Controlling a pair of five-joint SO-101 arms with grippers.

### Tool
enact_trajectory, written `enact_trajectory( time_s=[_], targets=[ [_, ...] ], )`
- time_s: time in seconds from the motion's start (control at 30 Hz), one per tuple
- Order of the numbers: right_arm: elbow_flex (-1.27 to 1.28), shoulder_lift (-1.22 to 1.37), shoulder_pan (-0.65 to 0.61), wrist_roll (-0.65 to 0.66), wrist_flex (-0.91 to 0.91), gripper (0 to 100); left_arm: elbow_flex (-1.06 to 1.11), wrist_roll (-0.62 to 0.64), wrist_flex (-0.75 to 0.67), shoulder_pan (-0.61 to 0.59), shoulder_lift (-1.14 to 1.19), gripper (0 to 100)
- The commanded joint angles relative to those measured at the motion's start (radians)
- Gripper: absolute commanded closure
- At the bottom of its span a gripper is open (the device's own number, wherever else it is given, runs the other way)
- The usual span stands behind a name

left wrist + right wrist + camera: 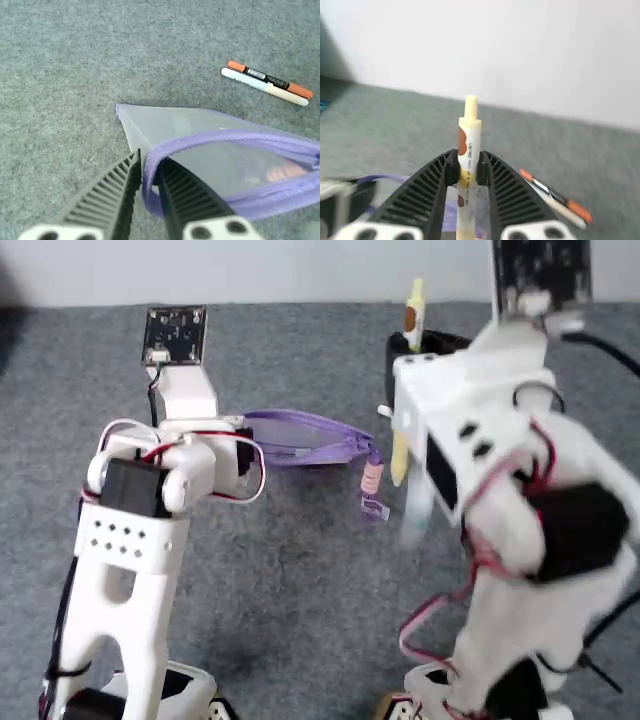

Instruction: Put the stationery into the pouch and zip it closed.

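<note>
A clear pouch (300, 440) with a purple zipper is held up above the grey mat, its mouth open. My left gripper (147, 161) is shut on the pouch's (200, 135) zipper edge at one end. Something pink-orange (285, 172) lies inside. A pink charm (372, 480) hangs from the zipper pull. My right gripper (468, 161) is shut on a cream-yellow pen (469, 142) with brown markings. It holds the pen (412, 315) upright above the mat, to the right of the pouch. An orange-capped marker (270, 79) and a white pen (260, 86) lie side by side on the mat.
Grey carpet-like mat (300, 570) covers the table, with a pale wall behind. The two loose pens (555, 196) lie beyond the pouch (385, 178) in the left wrist view. Both arms' white bodies stand at the near edge.
</note>
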Motion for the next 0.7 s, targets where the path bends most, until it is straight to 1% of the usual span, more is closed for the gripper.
enact_trajectory(
  time_s=[0.0, 0.13, 0.23, 0.33, 0.4, 0.57, 0.67],
  targets=[
    [0.0, -0.093, -0.047, 0.02, -0.033, 99.1, -0.114, 0.011, 0.054, 0.0, 0.094, 97],
    [0.003, -0.12, -0.047, 0.021, -0.079, 99.1, -0.209, 0.011, 0.078, 0.002, 0.164, 97],
    [0.006, -0.117, -0.047, 0.021, -0.104, 99.1, -0.228, 0.011, 0.072, 0.002, 0.19, 97],
    [0.008, -0.116, -0.059, 0.02, -0.185, 99.1, -0.228, 0.011, 0.071, 0.002, 0.203, 97],
    [0.017, -0.108, -0.101, 0.021, -0.243, 99.1, -0.228, 0.011, 0.071, 0.002, 0.203, 97],
    [0.051, -0.082, -0.219, 0.015, -0.323, 99.1, -0.228, 0.011, 0.061, 0.002, 0.203, 97],
    [0.106, -0.062, -0.226, 0.015, -0.423, 99.1, -0.228, 0.011, 0.055, 0.002, 0.203, 97]
  ],
)
